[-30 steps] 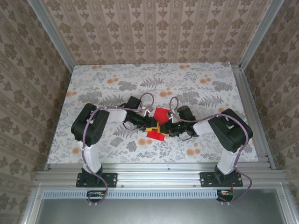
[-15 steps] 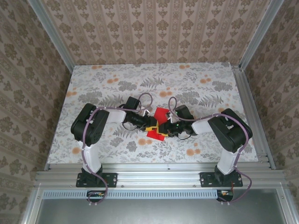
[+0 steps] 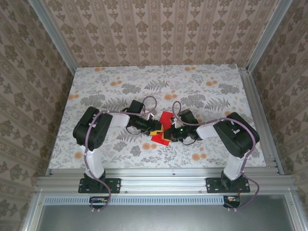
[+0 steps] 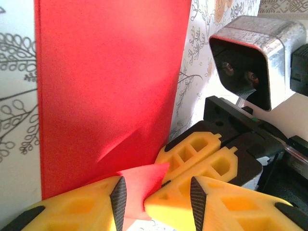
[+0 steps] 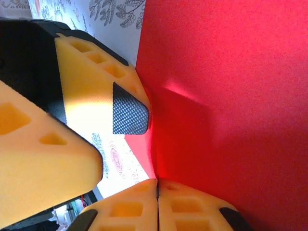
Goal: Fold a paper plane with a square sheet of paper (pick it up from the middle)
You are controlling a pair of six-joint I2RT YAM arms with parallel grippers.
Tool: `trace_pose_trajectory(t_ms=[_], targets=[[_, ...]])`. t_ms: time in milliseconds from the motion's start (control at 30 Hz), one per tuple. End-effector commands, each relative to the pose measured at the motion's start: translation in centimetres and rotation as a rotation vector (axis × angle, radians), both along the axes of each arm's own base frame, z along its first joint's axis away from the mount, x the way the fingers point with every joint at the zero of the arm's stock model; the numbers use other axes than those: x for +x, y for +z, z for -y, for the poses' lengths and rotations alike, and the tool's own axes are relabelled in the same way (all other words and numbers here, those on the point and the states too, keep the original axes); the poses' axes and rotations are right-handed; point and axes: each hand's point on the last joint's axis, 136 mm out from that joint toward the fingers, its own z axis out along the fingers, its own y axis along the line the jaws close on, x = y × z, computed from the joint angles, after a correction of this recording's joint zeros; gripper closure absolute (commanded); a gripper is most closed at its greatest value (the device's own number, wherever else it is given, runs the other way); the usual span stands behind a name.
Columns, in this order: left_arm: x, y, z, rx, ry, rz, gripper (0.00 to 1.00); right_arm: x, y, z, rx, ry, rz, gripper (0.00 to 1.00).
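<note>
Top external: one square sheet of paper, red, lay on the floral table just toward 6 o'clock of centre. Two arms, two claws. The left gripper met the sheet from 9 o'clock and the right gripper from 3 o'clock, tips nearly touching over it. One green light glowed on the right wrist.

Left wrist: the sheet lay flat from 12 to 8 o'clock, with one corner lifted at 6 o'clock. The left gripper's jaws were part spread and the lifted corner stood between them, against the 9 o'clock pad. Four yellow fingers counted. The right gripper's two fingers came in at 4 o'clock, pressed together at the corner's tip. One silver camera housing sat at 2 o'clock.

Right wrist: red paper covered the 3 o'clock side. The right gripper's fingers at 6 o'clock were pressed together, pinching the paper's edge where it ran into their seam. The left gripper's two fingers sat at 9 o'clock, one black pad touching the paper's edge.
</note>
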Motion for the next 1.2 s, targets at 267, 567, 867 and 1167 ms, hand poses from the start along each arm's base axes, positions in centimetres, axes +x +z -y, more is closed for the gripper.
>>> trace_pose_trajectory(t_ms=[267, 567, 867, 1167], targets=[[1.6, 3.4, 0.0, -0.029, -0.008, 0.072, 0.55, 0.2, 1.1, 0.8, -0.011, 0.001, 0.041, 1.0], [4.4, 4.0, 1.4, -0.011, -0.039, 0.104, 0.55, -0.3, 1.4, 1.0, 0.01, 0.032, 0.043, 1.0], [5.2, 2.1, 3.1, 0.021, -0.092, 0.083, 0.56, -0.7, 1.7, 1.0, 0.025, 0.045, 0.049, 1.0], [4.4, -0.8, 3.4, 0.113, -0.139, 0.076, 0.56, -1.0, 1.9, 1.1, 0.032, 0.052, 0.051, 1.0]])
